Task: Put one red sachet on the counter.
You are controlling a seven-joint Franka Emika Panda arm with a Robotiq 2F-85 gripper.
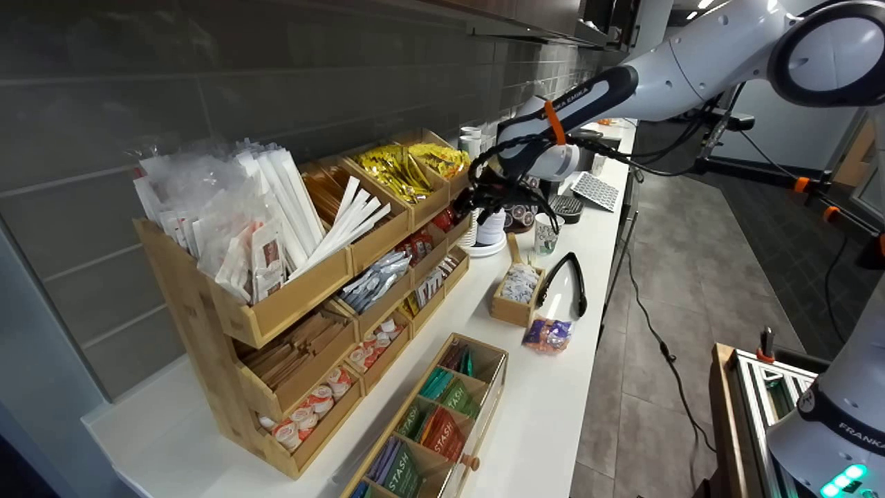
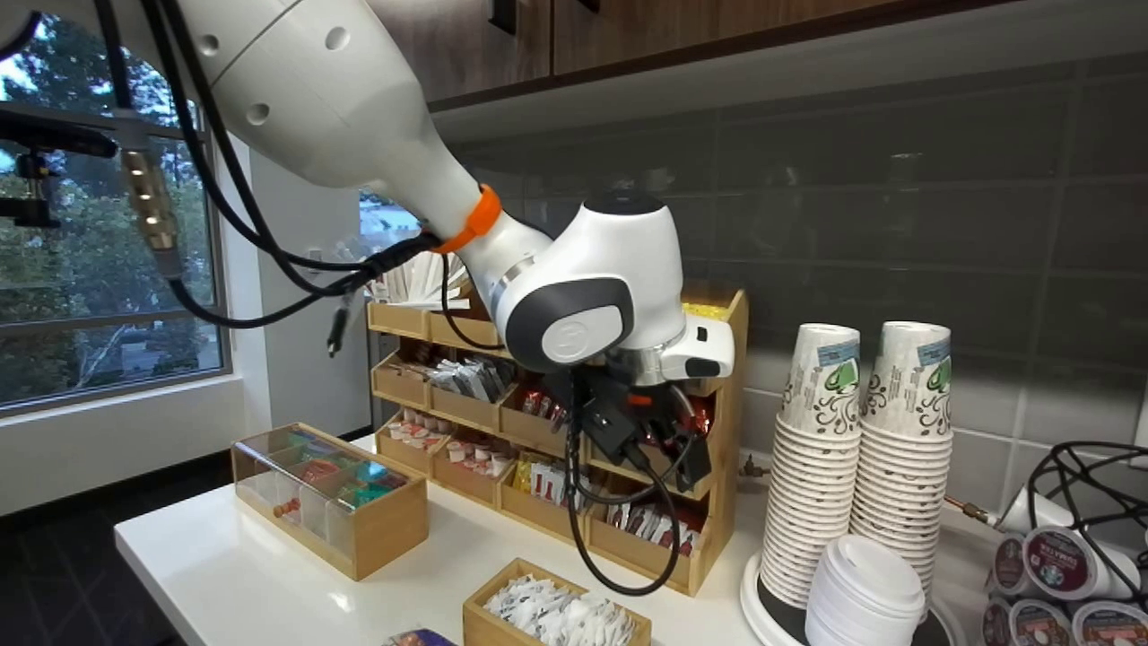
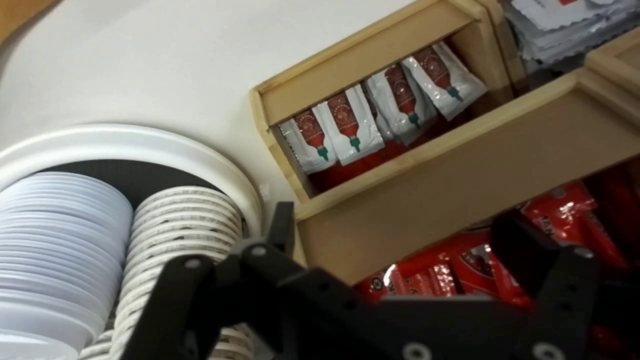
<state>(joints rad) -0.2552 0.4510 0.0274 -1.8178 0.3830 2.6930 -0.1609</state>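
Counter (image 1: pixel 539 408): ran along the wall (image 2: pixel 897 224), under the cabinets (image 2: pixel 682 36).
Rack (image 1: pixel 200 325): stood on the counter, its back to the wall.
Sachets (image 3: pixel 565 205): lay in the rack's middle-tier end bin (image 3: pixel 430 210), one tier above the sauce packets (image 3: pixel 345 117).
Paper sleeves (image 1: pixel 287 200): stood in the top tier (image 1: pixel 304 297), opposite end.
Tea box (image 2: pixel 395 525): sat on the counter before the rack; left of the packet box (image 2: pixel 493 630) in an exterior view.
Cup stacks (image 2: pixel 812 484): stood on a round tray (image 2: pixel 750 601), right of the rack in that view; lids (image 2: pixel 870 583) before them.
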